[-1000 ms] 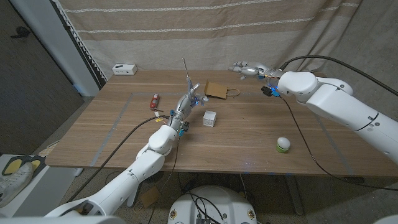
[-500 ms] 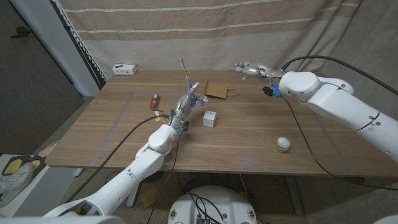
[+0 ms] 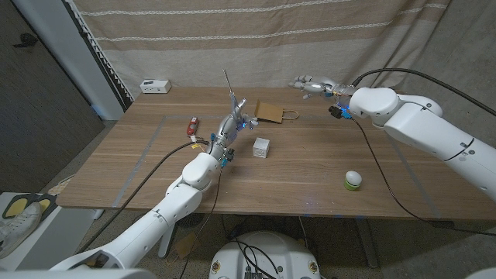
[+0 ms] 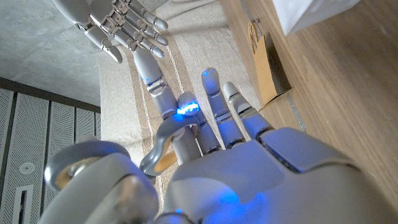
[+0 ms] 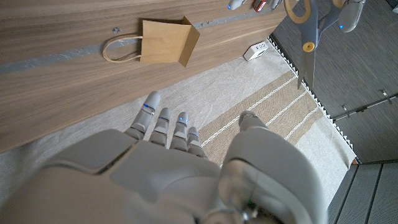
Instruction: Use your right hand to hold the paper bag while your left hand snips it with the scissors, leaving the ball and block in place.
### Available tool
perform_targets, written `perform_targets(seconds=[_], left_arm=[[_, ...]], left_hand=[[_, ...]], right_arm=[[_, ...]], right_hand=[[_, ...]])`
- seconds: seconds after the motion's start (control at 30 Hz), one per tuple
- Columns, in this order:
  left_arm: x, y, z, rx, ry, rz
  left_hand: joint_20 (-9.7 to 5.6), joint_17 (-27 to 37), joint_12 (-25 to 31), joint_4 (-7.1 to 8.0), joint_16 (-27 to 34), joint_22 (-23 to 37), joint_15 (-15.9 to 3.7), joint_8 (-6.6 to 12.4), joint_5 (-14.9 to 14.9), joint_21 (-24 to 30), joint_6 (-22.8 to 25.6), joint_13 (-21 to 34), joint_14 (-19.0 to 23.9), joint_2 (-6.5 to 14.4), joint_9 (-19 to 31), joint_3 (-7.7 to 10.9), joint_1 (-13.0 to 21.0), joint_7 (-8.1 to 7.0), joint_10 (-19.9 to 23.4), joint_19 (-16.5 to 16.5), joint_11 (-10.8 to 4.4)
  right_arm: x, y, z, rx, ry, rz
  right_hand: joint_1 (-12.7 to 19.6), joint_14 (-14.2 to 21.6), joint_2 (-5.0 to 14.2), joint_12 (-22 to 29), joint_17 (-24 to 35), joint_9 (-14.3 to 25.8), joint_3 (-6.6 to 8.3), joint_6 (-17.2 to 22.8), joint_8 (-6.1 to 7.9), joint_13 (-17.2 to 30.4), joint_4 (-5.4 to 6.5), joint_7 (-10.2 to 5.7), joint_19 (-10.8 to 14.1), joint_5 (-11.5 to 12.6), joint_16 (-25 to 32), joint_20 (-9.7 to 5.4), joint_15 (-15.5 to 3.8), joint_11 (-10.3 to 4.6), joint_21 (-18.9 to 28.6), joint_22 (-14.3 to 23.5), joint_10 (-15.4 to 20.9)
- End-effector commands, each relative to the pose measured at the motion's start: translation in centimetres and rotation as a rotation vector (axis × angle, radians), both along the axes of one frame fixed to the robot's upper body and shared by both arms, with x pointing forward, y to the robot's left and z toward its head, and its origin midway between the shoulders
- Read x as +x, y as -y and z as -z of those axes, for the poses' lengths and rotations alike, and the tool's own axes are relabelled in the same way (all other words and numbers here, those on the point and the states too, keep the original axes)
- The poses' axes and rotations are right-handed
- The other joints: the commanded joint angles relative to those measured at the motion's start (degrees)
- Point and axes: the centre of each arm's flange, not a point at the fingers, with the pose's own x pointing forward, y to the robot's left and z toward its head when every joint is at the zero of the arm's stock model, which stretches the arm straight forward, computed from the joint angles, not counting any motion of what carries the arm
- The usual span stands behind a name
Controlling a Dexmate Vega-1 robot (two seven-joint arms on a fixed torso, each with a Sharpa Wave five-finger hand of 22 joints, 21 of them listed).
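The brown paper bag [image 3: 269, 112] lies flat at the far middle of the table, its loop handle toward the right; it also shows as the bag [image 5: 163, 42] and the bag [image 4: 268, 65]. My left hand [image 3: 235, 121] holds the scissors [image 3: 229, 87] just left of the bag, blades pointing up; the scissors [image 5: 309, 46] have yellowish handles. My right hand [image 3: 313, 85] hovers over the table's far edge, right of the bag, fingers spread, holding nothing. A white block [image 3: 261, 147] sits near the middle. A white-and-green ball [image 3: 353, 180] rests at the front right.
A small red object [image 3: 192, 125] lies left of my left hand. A white box [image 3: 156, 85] stands at the far left corner. A curtain hangs behind the table. Black cables trail from both arms over the table.
My left arm has shifted slightly to the left, scissors still held upright. The right hand has edged a little to the right. Bag, block and ball have not moved.
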Motion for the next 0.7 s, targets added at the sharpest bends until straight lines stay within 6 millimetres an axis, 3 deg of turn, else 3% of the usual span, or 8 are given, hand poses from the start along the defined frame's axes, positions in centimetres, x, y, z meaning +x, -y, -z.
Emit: perform_targets(seconds=[0.03,0.07,0.17,0.4,0.7], left_arm=[[-1.6,-1.3,-0.2,0.017,-0.013,-0.021],[-1.7,-1.4,-0.2,0.014,-0.013,-0.023],[-1.9,-1.6,-0.4,0.031,-0.015,-0.02],[-2.2,-1.9,-0.2,0.055,-0.028,-0.008],[-2.7,-2.1,0.1,0.051,-0.045,0.018]], left_hand=[[-2.1,-0.16,2.34,-0.98,0.5,-0.07,-8.07,1.13,-0.85,-0.11,-0.15,0.38,1.1,0.33,-0.07,-6.62,0.46,1.07,2.74,0.83,-1.75],[-2.1,-1.07,2.27,-1.01,-0.07,-0.13,-8.02,1.79,-1.5,-0.21,-0.14,0.37,1.2,0.43,-0.11,-7.76,0.67,1.1,3.04,0.85,-1.7],[-2.04,-1.14,2.25,-1.0,-0.07,-0.16,-8.06,2.05,-1.75,-0.24,-0.15,0.37,1.38,0.43,-0.13,-8.25,0.74,1.15,3.11,0.9,-1.68],[-1.9,-1.86,2.12,-0.68,-0.33,-0.44,-8.08,3.66,-3.96,-0.63,-0.32,0.36,2.32,0.26,-0.27,-12.42,0.01,2.15,3.19,0.96,-1.63],[-1.63,-3.1,2.04,-0.46,-1.19,-0.72,-8.09,3.96,-5.65,-0.99,-1.11,0.35,2.39,0.44,-0.32,-15.71,-0.62,2.56,2.68,0.91,-1.55]], right_arm=[[0.0,0.4,0.2,0.022,0.011,0.008],[0.0,0.4,0.2,0.022,0.011,0.008],[0.0,0.3,0.3,0.023,0.012,0.01],[0.2,0.2,0.4,0.023,0.007,0.015],[0.7,0.4,0.5,0.004,0.01,0.025]], right_hand=[[-0.54,-0.39,-0.1,-0.23,0.04,0.11,0.4,-0.66,0.02,0.06,0.0,0.1,-0.38,0.28,-0.11,0.15,0.35,0.26,-0.31,0.12,-0.38],[-0.55,-0.45,-0.1,-0.24,0.02,0.11,0.41,-0.69,0.02,0.05,0.0,0.07,-0.39,0.28,-0.14,0.11,0.27,0.27,-0.34,0.12,-0.39],[-0.65,-0.47,-0.1,-0.26,-0.1,0.1,0.43,-0.68,0.08,-0.04,-0.01,0.19,-0.41,0.28,-0.2,0.18,0.31,0.4,-0.51,0.12,-0.39],[-0.94,-0.77,-0.13,-0.39,-0.38,0.09,0.46,-0.79,0.17,-0.27,0.01,-0.2,-0.67,0.27,-0.46,-0.19,-0.04,0.13,-1.02,0.14,-0.61],[-1.07,-0.86,-0.25,-0.6,-0.83,0.07,0.59,-1.08,0.25,-0.6,-0.21,0.29,-1.09,0.25,-0.72,0.47,0.21,0.37,-1.8,0.17,-0.96]])
